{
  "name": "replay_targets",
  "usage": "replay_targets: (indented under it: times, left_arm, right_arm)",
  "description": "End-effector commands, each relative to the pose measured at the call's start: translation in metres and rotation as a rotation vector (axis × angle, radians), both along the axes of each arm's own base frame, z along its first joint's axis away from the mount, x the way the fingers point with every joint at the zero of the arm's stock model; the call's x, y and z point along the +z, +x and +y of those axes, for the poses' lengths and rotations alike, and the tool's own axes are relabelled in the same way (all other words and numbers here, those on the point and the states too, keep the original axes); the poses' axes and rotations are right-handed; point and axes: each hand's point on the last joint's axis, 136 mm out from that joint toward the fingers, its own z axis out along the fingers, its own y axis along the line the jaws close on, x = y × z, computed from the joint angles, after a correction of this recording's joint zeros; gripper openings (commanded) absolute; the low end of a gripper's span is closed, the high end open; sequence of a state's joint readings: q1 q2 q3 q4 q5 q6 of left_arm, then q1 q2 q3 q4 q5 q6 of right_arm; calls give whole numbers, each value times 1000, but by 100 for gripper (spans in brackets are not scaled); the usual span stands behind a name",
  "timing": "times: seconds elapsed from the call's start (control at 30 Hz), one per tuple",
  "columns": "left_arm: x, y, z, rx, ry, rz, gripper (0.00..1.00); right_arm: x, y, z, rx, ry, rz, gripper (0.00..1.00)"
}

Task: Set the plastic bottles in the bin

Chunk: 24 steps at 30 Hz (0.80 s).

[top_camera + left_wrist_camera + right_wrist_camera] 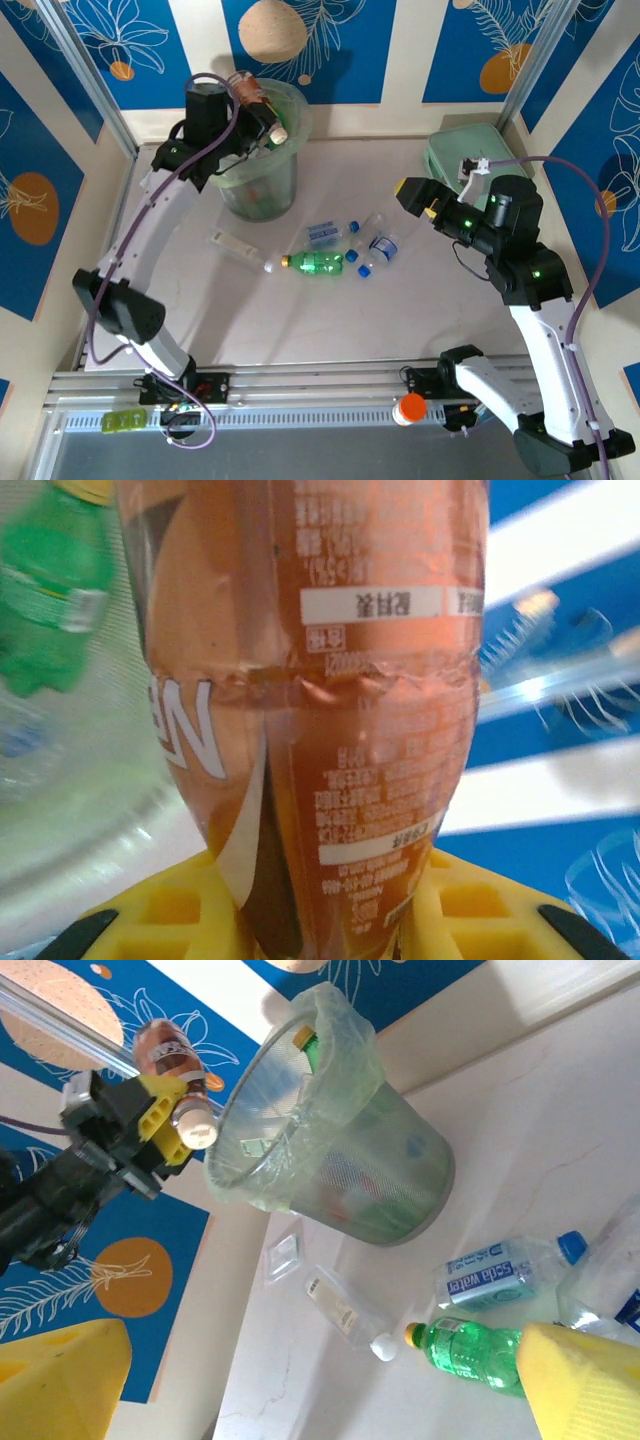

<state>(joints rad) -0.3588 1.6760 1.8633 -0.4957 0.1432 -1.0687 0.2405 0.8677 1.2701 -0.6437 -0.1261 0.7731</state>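
My left gripper is shut on a brown-labelled bottle with a cream cap, held over the back-left rim of the pale-green bin. A green bottle lies inside the bin. On the table lie a green bottle, a soda-water bottle, a clear white-capped bottle and blue-capped clear bottles. My right gripper hangs open above the table, right of these bottles, nothing between its yellow fingers.
A mint-green case sits at the back right behind my right arm. A flat clear packet lies near the foot of the bin. An orange-capped thing rests on the near rail. Blue patterned walls close in the table.
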Motion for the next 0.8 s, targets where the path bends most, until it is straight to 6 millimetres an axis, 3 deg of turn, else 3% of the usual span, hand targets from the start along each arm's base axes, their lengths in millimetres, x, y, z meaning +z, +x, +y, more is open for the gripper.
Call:
replay_targets:
  times: [0.0,0.23,0.33,0.57,0.77]
  left_arm:
    - [-7,24,21,124,-90,101,20]
    - [-26,76,39,203,-184,153,22]
    - [-37,88,42,214,-196,175,24]
    - [-75,93,42,240,-190,254,29]
    - [-102,97,51,284,-171,288,33]
  right_arm:
    - [-14,3,-7,-33,-37,28,99]
    - [-29,5,-11,-49,-70,36,99]
    - [-31,5,-14,-63,-88,26,99]
    - [-34,10,-29,-147,-125,0,99]
    - [-33,10,-29,-147,-123,-22,99]
